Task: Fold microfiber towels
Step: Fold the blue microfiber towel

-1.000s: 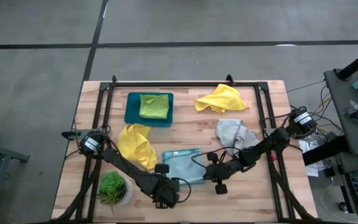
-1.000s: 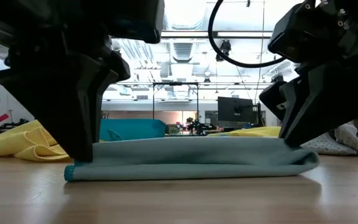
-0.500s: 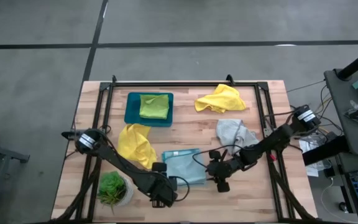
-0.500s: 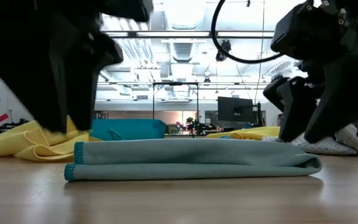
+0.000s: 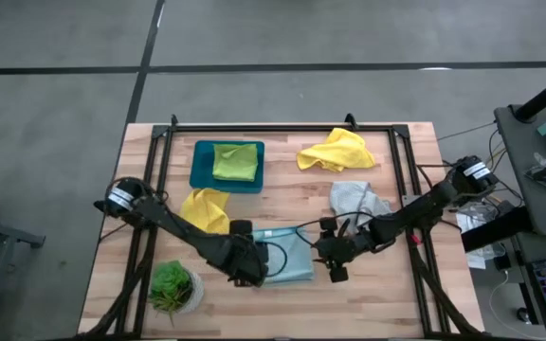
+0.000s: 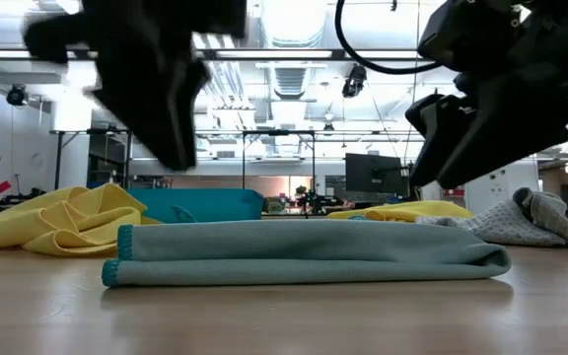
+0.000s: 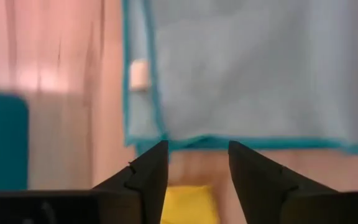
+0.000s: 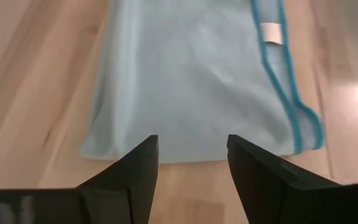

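Room: a wide workshop hall with ceiling lights, monitors and desks shows beyond the far edge of my bench [image 5: 282, 204]; grey floor surrounds it.
Bench: pale wooden planks with a dark frame along the left, right and far edges.
Light blue towel [image 5: 285, 254]: lies folded flat at the near middle of the bench, a teal hem along its left edge in the low view [image 6: 304, 254], nothing touching it.
My left gripper [image 5: 250, 268]: hangs just left of the blue towel, lifted off the bench; my fingers [image 7: 148, 177] stand apart with nothing between them, the towel's hemmed edge and a white tag [image 7: 139, 74] ahead of them.
My right gripper [image 5: 333, 256]: hangs just right of the blue towel, also raised; my fingers [image 8: 135, 171] are spread and hold nothing, the towel's folded end [image 8: 191, 81] beyond them.
Yellow towel, left [image 5: 205, 208]: crumpled, left of the blue towel, partly under my left arm.
Yellow towel, far [image 5: 336, 150]: bunched at the far right of the bench.
Grey towel [image 5: 356, 201]: rumpled, right of centre, near my right arm.
Green towel [image 5: 236, 161]: folded, lying inside the teal tray [image 5: 200, 170] at the far left.
Potted plant [image 5: 172, 286]: stands at the near left corner.
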Robot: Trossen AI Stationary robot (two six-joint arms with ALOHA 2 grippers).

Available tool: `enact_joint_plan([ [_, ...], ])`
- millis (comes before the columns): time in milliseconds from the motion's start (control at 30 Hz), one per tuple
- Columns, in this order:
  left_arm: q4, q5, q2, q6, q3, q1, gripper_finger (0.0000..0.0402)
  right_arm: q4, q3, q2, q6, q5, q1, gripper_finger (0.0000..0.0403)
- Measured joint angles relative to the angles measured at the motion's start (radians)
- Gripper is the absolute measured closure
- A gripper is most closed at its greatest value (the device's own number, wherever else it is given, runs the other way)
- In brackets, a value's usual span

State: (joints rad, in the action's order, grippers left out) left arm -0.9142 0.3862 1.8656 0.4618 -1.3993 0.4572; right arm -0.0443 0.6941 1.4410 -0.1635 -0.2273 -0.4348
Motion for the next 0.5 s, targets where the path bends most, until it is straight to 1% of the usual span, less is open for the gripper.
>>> enact_joint_plan([
  [233, 0.138, 0.006, 0.001, -0.007, 0.143, -0.059, 0.0280, -0.044, -0.002, 0.000, 0.005, -0.009, 0.010, 0.0220],
  [367, 0.180, 0.005, 0.001, -0.008, 0.177, -0.079, 0.0295, -0.050, -0.002, 0.000, 0.007, -0.011, 0.022, 0.0220],
  [500, 0.213, 0.005, 0.001, -0.054, 0.180, -0.085, 0.0320, -0.050, -0.002, 0.000, 0.007, -0.012, 0.036, 0.0220],
])
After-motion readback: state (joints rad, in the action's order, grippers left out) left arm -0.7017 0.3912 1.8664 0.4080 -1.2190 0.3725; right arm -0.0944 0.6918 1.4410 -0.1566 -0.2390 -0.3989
